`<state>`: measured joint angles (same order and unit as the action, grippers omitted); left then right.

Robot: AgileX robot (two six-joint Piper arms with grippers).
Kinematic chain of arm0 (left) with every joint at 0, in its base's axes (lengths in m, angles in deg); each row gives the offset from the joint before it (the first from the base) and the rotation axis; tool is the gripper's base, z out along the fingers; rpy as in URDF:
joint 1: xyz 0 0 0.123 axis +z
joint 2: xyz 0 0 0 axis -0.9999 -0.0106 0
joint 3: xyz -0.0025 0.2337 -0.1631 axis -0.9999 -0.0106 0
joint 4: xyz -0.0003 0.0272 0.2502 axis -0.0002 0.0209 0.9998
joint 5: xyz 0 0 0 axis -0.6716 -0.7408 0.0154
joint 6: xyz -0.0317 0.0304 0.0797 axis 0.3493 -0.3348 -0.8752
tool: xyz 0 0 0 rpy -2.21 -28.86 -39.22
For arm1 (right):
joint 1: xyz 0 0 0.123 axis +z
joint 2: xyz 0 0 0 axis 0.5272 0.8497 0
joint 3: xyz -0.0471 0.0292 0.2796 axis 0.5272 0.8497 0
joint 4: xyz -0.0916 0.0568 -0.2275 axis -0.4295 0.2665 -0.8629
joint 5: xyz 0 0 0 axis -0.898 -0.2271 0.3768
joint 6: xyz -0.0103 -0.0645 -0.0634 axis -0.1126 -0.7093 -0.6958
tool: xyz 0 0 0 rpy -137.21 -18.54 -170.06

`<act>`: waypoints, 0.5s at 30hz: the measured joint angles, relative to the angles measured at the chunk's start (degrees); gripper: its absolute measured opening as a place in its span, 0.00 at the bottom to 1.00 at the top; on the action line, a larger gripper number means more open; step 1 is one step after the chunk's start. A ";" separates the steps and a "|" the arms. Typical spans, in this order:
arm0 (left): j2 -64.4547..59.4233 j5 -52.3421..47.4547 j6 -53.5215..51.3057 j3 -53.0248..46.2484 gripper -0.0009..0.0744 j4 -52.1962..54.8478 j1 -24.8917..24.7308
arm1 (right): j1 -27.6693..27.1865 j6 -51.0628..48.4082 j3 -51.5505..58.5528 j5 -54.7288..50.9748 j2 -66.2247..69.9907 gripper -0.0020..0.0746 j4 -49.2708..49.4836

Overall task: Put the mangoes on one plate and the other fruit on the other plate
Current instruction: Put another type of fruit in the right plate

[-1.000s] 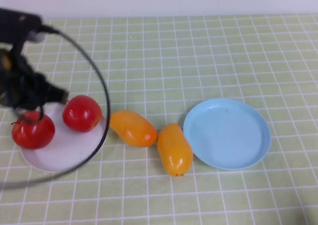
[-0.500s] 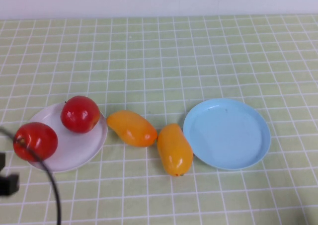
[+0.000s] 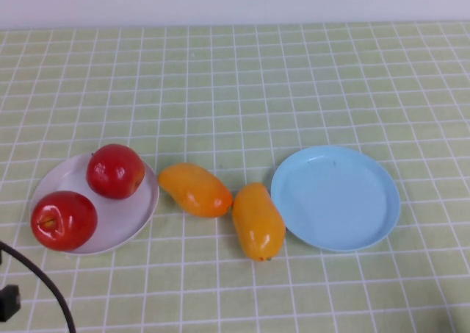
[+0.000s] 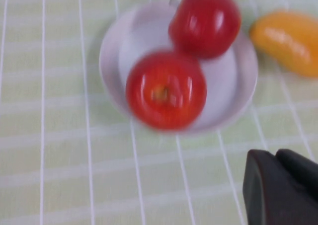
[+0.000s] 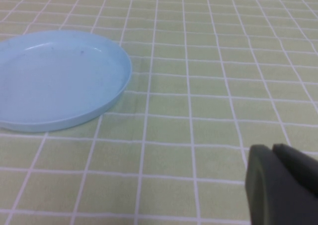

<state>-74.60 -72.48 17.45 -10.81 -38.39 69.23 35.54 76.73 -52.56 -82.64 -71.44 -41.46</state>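
- Fingers of the left gripper show only as one dark corner in the left wrist view, raised above the cloth near the white plate; whether they are parted or closed cannot be told.
- Fingers of the right gripper show the same way in the right wrist view, a dark corner over bare cloth to the side of the blue plate; their state cannot be told either.
- Two round shiny red apples lie on the round white shallow plate at the left of the table: one at the far rim, the other at the near left rim, just beside each other.
- Two glossy oblong orange-yellow mangoes lie on the cloth between the plates: one just beside the white plate's rim, the other at the rim of the round light blue shallow plate, which holds nothing.
- The two mangoes meet end to end or nearly so; nothing covers them.
- A black cable curves across the near left corner, close to the white plate.
- The pale green tablecloth with a white grid covers the table; no writing or labels can be read.
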 joint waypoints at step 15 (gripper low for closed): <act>31.25 39.44 -18.50 -28.26 0.02 -10.24 16.59 | 0.00 0.00 0.00 0.00 0.00 0.01 0.00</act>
<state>-43.35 -33.04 -1.05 -39.07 -48.64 85.82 35.54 76.73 -52.56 -82.64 -71.44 -41.46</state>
